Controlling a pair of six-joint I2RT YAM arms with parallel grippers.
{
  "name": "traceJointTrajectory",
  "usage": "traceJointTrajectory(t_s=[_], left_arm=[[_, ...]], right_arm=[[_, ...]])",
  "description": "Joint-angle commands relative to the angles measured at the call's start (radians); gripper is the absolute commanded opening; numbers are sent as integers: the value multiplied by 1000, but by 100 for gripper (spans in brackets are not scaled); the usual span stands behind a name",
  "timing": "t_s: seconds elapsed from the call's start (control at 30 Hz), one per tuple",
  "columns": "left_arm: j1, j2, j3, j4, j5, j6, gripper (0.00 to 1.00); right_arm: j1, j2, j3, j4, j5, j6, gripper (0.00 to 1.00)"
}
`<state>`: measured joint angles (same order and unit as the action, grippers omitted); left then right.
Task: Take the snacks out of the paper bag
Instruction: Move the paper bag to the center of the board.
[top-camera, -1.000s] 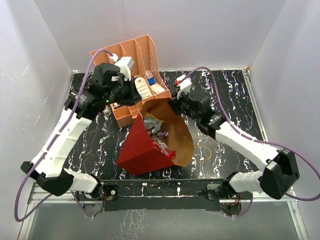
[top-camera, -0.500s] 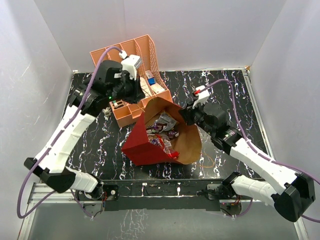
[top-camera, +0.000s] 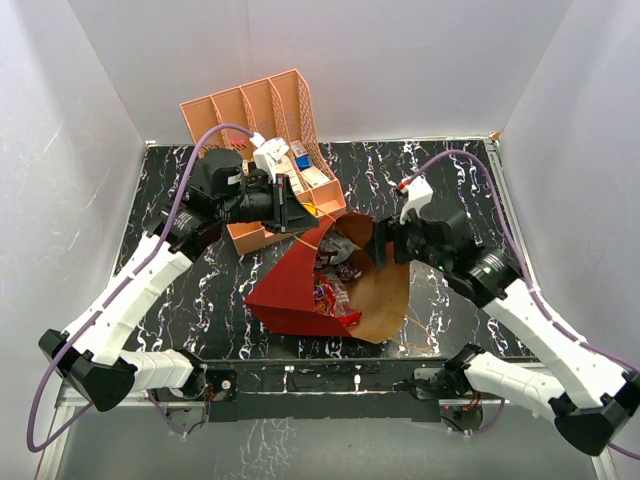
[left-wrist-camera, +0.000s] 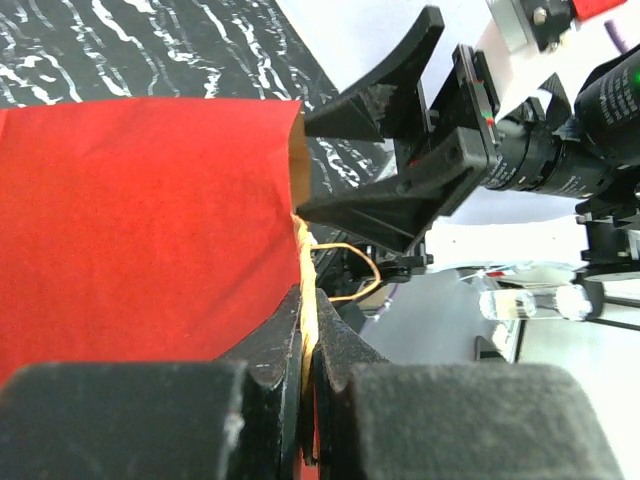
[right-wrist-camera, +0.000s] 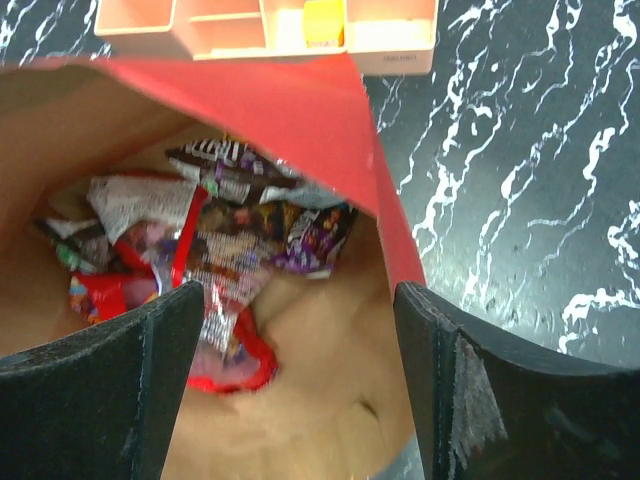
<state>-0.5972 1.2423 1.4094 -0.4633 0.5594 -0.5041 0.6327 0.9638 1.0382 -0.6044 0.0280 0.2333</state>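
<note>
While the left tool (left-wrist-camera: 306, 318) is pinching the cord (left-wrist-camera: 309, 262) and rim of the bag (top-camera: 290, 291) tight, the right tool (right-wrist-camera: 300, 302) is hovering wide open and empty over the snacks (right-wrist-camera: 222, 262).

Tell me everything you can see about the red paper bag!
The paper bag is red outside and plain brown inside, a bit creased, with a thin tan cord handle. It lies tipped over on the black marbled table, mouth gaping wide. Shiny snacks are piled inside. The left end effector pinches its rim by the cord, shut tight; the open right end effector hovers at its mouth.
</note>
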Motion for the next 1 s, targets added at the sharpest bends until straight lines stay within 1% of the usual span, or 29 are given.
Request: traceJointTrajectory(t_s=[0.0, 0.03, 0.1, 0.13, 0.17, 0.27, 0.37, 0.5, 0.57, 0.67, 0.8, 0.87, 0.97], left_arm=[[6, -29, -24, 121, 112, -91, 0], [6, -30, -25, 117, 109, -92, 0], [6, -34, -27, 111, 93, -94, 0], [6, -37, -30, 111, 90, -94, 0], [6, -39, -34, 109, 88, -94, 0], [6, -40, -40, 93, 70, -90, 0], [7, -32, -45, 86, 67, -98, 0], [6, -21, -50, 101, 67, -111, 0], [6, -17, -60, 131, 87, -125, 0], [6, -9, -87, 187, 145, -147, 0], [7, 14, -83, 157, 149, -125, 0], [7, 28, -82, 161, 162, -122, 0], [6, 46, -83, 160, 176, -119, 0]], right_arm=[[2, -116, 41, -130, -57, 22, 83], [0, -131, 30, -139, -29, 57, 87], [1, -155, -8, -171, 101, 184, 97], [1, -166, -35, -182, 159, 279, 98], [1, -174, -80, -190, 189, 342, 98], [0, -201, -168, -177, 184, 483, 98], [1, -241, -243, -145, 149, 564, 100], [1, -287, -340, -112, 100, 605, 98], [0, -305, -397, -76, 40, 620, 90], [0, -338, -498, -14, -40, 684, 80], [-1, -404, -623, 106, -154, 747, 58], [0, -434, -673, 162, -191, 771, 52], [0, -468, -762, 271, -260, 771, 35]])
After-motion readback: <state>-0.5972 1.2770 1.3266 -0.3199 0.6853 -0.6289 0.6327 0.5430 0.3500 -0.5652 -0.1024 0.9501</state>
